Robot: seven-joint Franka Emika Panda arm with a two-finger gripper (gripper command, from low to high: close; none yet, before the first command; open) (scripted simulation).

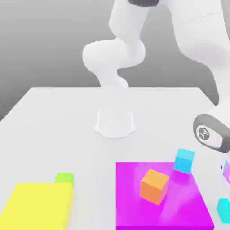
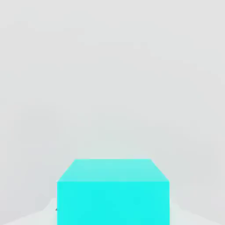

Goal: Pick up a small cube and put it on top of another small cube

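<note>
**A:** Where does the turquoise cube (image 2: 113,193) sit relative to the tool?

**B:** In the hand view it is right up against the camera, square-on, one flat face toward the lens and its top face just visible. That puts it directly under the hand. In the exterior view a sliver of the same cube (image 1: 224,209) shows at the frame's four o'clock edge, resting on the white surface (image 1: 58,130), below the arm's wrist.

**A:** And the sky-blue cube (image 1: 184,161)?

**B:** It stands on the far corner of the magenta block (image 1: 164,197), toward ten o'clock from the turquoise cube in the exterior view, and raised above the surface. The orange cube (image 1: 154,186) sits on the same block, nearer the middle, well apart from the sky-blue one.

**A:** So the move that matters?

**B:** Likely a lift, then a carry up and across toward ten o'clock, high enough to clear the block's edge.

**A:** The tool's state?

**B:** Its fingers are only partly closed. The cube sits just where a grasp would be, so a grip is probable, though no contact is visible.
</note>
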